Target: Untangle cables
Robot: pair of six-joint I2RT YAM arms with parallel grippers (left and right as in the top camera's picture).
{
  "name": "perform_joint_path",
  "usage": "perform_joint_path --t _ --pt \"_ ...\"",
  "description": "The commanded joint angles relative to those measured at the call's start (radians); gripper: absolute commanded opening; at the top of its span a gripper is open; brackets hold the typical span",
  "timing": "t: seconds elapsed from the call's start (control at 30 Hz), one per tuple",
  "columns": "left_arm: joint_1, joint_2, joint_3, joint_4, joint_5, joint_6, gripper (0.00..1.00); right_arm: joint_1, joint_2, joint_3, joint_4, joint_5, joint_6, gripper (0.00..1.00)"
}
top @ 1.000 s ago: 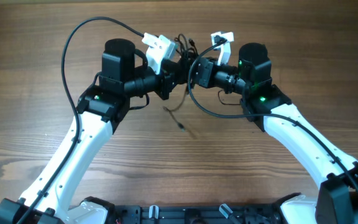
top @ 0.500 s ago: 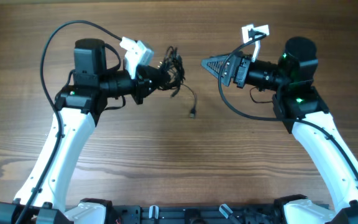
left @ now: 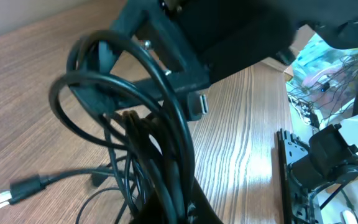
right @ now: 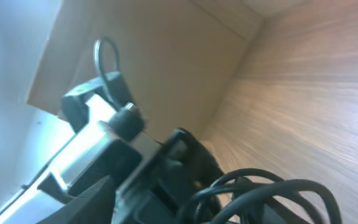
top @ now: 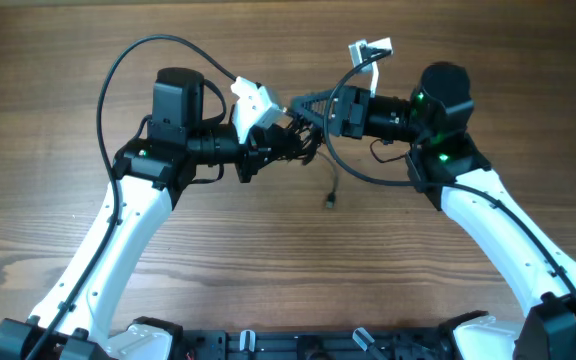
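The cables (top: 293, 140) are a bunch of thin black cords held off the wooden table between the two arms. My left gripper (top: 280, 142) is shut on the bunch. In the left wrist view the loops (left: 135, 124) rise from its jaws (left: 179, 208). One strand hangs down to a small plug (top: 330, 203), which also shows in the left wrist view (left: 8, 194). My right gripper (top: 303, 104) points left, its tips at the top of the bunch. In the left wrist view its black fingers (left: 166, 74) look spread among the loops. The right wrist view is blurred and shows cable loops (right: 272, 193).
Thick black arm wires arc over each arm, one on the left (top: 118, 70) and one on the right (top: 353, 170). The table (top: 288, 270) is bare wood. A black rail (top: 298, 345) runs along the front edge between the arm bases.
The arms pulled apart, with the bunch staying in the left gripper. Both have since swung back together, and the right gripper's tips are at the bunch again. The hanging plug moved right.
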Motion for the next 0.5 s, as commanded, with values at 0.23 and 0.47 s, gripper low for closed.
perform_joint_path --t 0.23,0.47 --pt "-0.011 0.006 -0.001 -0.003 0.013 0.025 0.04 0.048 0.070 0.018 -0.104 -0.020 0.093 0.57" --pt "-0.011 0.005 -0.001 -0.034 0.106 0.025 0.04 0.069 0.153 0.018 -0.048 0.163 0.096 0.13"
